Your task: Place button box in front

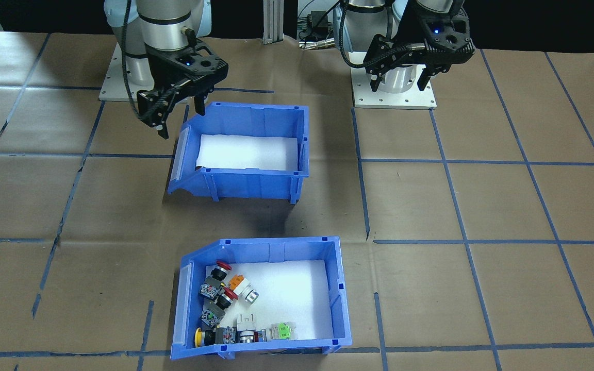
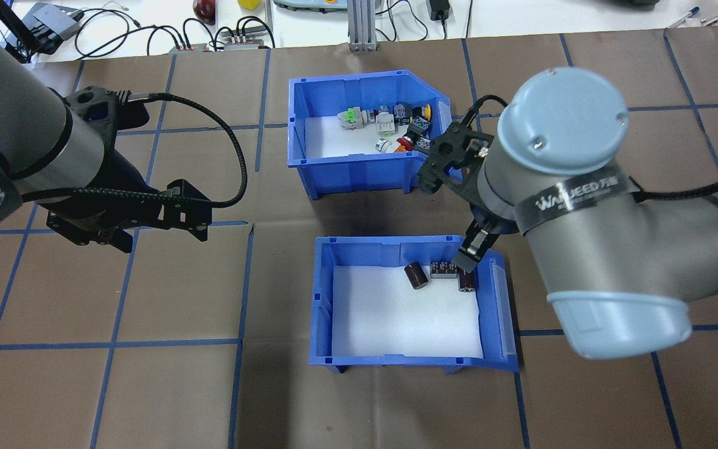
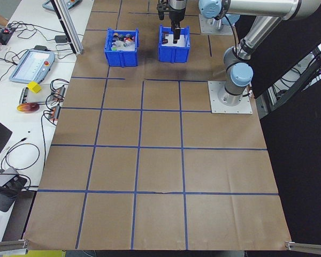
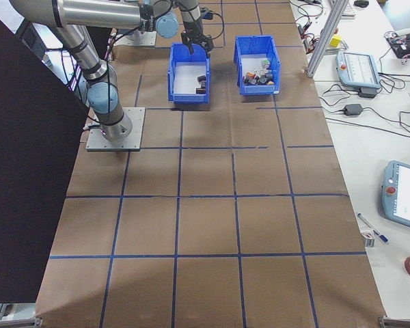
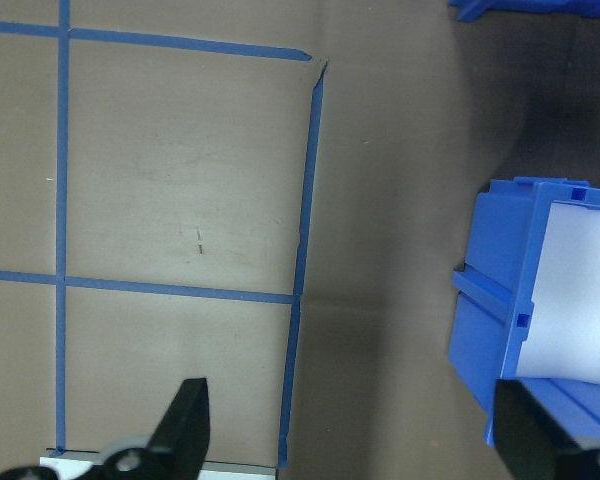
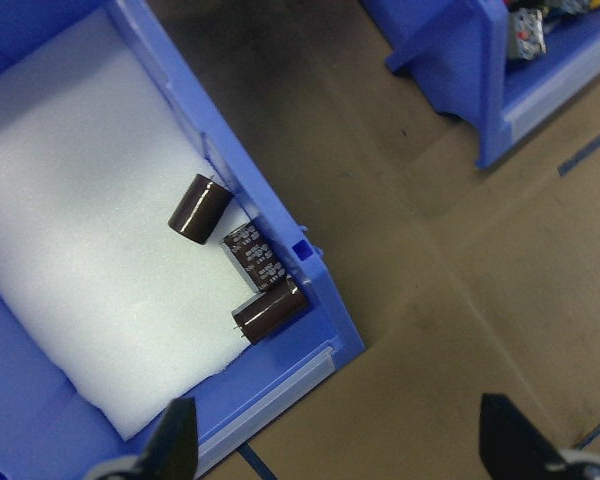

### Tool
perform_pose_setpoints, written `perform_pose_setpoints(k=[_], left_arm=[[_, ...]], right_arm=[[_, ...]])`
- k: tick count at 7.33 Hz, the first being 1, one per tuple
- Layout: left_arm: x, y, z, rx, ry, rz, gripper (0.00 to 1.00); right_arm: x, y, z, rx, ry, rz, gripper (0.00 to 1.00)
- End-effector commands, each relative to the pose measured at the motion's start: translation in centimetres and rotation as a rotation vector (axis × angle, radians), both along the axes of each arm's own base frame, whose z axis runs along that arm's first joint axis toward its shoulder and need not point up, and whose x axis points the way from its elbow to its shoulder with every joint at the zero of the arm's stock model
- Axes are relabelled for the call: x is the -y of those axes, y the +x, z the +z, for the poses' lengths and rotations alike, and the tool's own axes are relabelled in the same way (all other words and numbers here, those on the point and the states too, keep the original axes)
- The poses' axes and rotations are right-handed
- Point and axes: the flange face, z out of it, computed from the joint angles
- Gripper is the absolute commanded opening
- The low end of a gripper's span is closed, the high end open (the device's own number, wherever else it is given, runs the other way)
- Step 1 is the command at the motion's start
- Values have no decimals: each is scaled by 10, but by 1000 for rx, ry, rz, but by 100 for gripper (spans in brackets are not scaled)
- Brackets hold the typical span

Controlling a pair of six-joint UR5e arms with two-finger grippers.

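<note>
Although both arms hang above the table, neither holds anything. Taken from left to right in the overhead view: the left gripper point(image 2: 123, 236) hovers over bare brown paper well apart from both bins, its fingers spread and empty, as its wrist view confirms. Next, the blue plastic sloped-front bin with a white foam liner and colourful push-button switches, the button box point(image 2: 365, 159), sits on the far side of the table, away from the robot. Nearer the robot stands a second, identical blue bin holding three dark cylinders point(image 2: 336, 299). The right gripper point(image 2: 468, 257) hangs over that bin's sloped corner, fingers parted, gripping nothing. Judged from this layout, the main risk is mistaken identity: the right gripper is poised at the cylinder bin, and a grasp there would move the wrong container. A second risk is a thin-wall pinch on the button box slipping or tilting, spilling the switches point(image 1: 225, 304), which crowd toward its sloped end. The bins stand near each other, so a slide could cause a collision.
</note>
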Motion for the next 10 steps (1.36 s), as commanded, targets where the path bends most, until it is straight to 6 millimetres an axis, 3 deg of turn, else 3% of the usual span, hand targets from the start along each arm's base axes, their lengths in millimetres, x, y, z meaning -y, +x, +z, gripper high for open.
perform_pose_setpoints(k=[1, 3, 5, 8, 10], left_arm=[[5, 2, -5, 0, 13, 4, 99], [3, 2, -4, 0, 10, 2, 99], [2, 3, -4, 3, 10, 4, 99], [0, 5, -7, 21, 15, 4, 99], [-1, 4, -5, 21, 9, 3, 99]], right_arm=[[22, -38, 39, 39, 61, -342, 100], [43, -76, 52, 72, 55, -648, 100], [63, -85, 63, 157, 54, -878, 100], [104, -87, 55, 114, 148, -917, 100], [107, -88, 59, 99, 171, -919, 100]])
